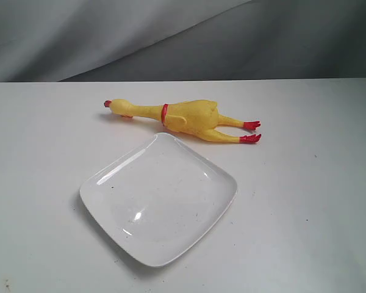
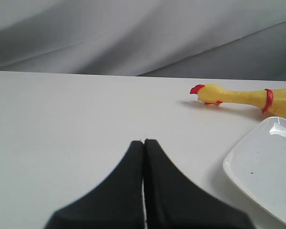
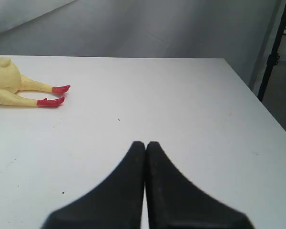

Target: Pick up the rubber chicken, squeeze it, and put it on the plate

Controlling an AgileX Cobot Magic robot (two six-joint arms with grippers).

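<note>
Left fingers (image 2: 133, 162): black, pressed flat together, nothing between them; the left gripper (image 2: 143, 141) sits well above the bare white table (image 2: 62, 119). Right fingers (image 3: 164, 181): same, pressed together and empty, with the right gripper (image 3: 145, 143) over the table's right part, well apart from the toy. Neither arm shows in the exterior view. Nearest object is the plate (image 1: 171, 207): glossy white, shallow, square with rounded corners, set diamond-wise and carrying nothing. Just beyond its far corner lies the rubber chicken (image 1: 183, 118), flat on the table; I cannot tell whether it touches the rim. Appearance: yellow body, thin neck, red collar band (image 1: 165, 112), red comb and beak at the head (image 1: 116, 106), two thin legs ending in red feet (image 1: 251, 131). Long axis runs across the exterior view, head to the left on my left arm's side, feet to the right, the foot end slightly nearer. Farthest back hangs a grey cloth backdrop (image 1: 171, 36).
</note>
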